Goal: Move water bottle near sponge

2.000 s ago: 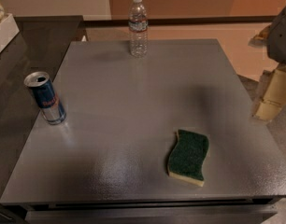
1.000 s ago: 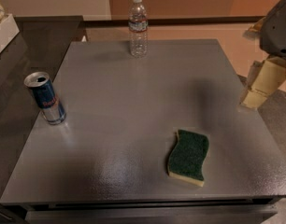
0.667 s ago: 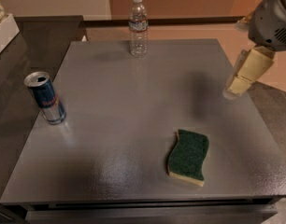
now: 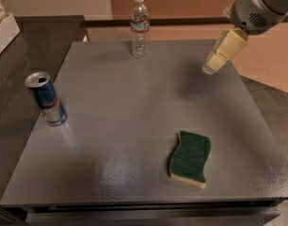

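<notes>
Camera view shows the water bottle [image 4: 140,27] upright at the twelve o'clock edge of the surface [image 4: 116,126], its long axis vertical. The claw [image 4: 212,66] hangs above the two o'clock corner; it is wide open. From the claw the water bottle lies toward ten o'clock. The sponge [image 4: 191,158] sits at five o'clock, well apart.

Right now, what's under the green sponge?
The sponge lies on the grey table, yellow foam lowest; its underside is hidden. The gripper hovers far right, apart from the water bottle.
</notes>
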Tool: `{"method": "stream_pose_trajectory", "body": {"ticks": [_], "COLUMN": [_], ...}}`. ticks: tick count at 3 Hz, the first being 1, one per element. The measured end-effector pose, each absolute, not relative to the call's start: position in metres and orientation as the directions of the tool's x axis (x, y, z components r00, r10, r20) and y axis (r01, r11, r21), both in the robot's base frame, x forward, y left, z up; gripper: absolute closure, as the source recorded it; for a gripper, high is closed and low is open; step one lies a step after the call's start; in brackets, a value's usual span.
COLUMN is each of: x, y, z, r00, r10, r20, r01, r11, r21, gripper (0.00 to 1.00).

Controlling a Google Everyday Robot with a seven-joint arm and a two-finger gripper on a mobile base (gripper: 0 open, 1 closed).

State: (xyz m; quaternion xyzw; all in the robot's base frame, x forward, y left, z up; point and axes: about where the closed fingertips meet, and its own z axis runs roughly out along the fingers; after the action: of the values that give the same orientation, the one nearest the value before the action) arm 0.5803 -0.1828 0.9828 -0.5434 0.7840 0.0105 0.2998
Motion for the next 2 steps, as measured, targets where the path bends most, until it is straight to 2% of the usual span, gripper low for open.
{"method": "stream_pose_trajectory", "body": {"ticks": [2], "x": [0.650], "y": [-0.157], "z": [0.988], "r00": [-0.221], "r10": [-0.792], "r20": [-0.570], "r01": [-0.828], "r11": [0.461], "r21": [-0.320], "gripper": [0.00]}}
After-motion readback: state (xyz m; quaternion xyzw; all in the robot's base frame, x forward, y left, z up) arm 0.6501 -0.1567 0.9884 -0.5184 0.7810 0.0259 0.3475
